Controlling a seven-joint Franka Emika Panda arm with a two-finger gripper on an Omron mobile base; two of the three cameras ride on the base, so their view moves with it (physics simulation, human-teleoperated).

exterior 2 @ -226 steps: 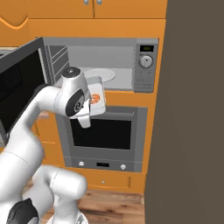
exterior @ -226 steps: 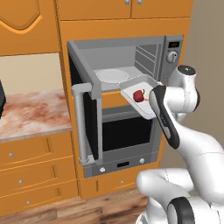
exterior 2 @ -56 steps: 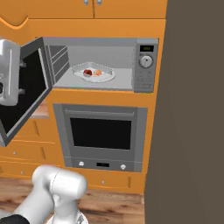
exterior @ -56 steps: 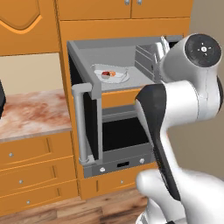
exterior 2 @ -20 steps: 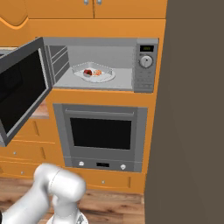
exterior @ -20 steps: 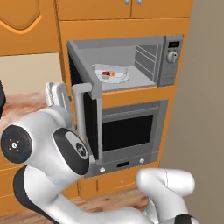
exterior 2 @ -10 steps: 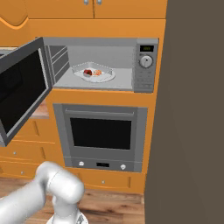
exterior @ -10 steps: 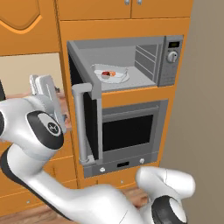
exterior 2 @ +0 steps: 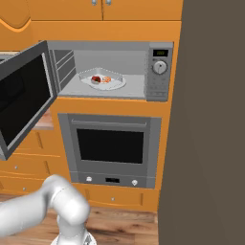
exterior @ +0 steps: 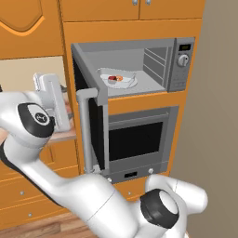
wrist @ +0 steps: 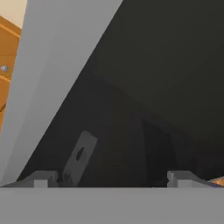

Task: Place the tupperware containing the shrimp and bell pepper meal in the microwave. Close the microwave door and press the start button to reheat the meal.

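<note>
Orange cabinetry wall with built-in appliances, wood floor below, tall dark panel on the right side of the right base view. Nearest: white arm bends up from its base and swings out to the left of the microwave door (exterior: 95,132), hand raised just outside the door's outer face, beside the vertical bar handle (exterior: 83,130). Gripper (wrist: 111,178) points at the door's dark glass; fingertips (wrist: 41,178) stand wide apart, nothing between them, not touching the glass as far as can be told. Grey door frame runs diagonally across the left of the hand view.

Door is swung fully open, hinged at the microwave's left edge, its free edge sticking out toward the robot. A counter (exterior: 60,135) lies behind the hand, mostly hidden.

Behind it: microwave (exterior 2: 110,72) cavity open. Tupperware (exterior 2: 103,81) sits on the round turntable (exterior 2: 117,85), near the cavity's left-centre, clear of the side walls. Shrimp and bell pepper meal (exterior 2: 100,79) lies inside it, red pepper left, orange shrimp just beside it on the right. Control panel (exterior 2: 159,72) with display and knob at the microwave's right edge. Oven (exterior 2: 111,146) directly underneath, door shut.
</note>
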